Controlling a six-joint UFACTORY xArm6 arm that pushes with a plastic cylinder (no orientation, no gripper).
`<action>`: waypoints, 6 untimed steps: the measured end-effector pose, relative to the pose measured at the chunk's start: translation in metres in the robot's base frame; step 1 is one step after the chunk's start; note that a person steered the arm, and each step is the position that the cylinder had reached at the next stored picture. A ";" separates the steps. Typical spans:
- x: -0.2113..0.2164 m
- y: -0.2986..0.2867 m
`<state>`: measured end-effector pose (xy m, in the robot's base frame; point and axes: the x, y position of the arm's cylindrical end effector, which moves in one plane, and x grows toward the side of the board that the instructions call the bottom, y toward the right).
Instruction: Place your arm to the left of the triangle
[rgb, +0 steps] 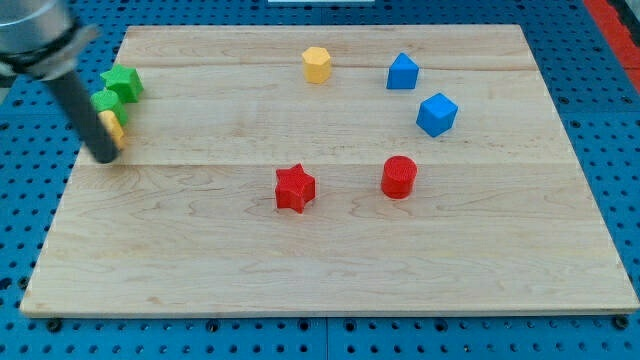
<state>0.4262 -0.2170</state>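
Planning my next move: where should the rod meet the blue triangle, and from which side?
No grip possible; I'd park my tip, now at the view's left by the green blocks, beside the blue triangle's left slope, coming through the gap right of the yellow hexagon.

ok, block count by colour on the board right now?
Green: 2, a green star and a green block, view's left
Yellow: 2, a yellow hexagon and a yellow block beside my tip
Blue: 2, a blue triangle-like block and a blue cube
Red: 2, a red star and a red cylinder
Total: 8
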 end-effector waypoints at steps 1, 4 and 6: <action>-0.037 0.036; 0.054 -0.049; -0.008 0.079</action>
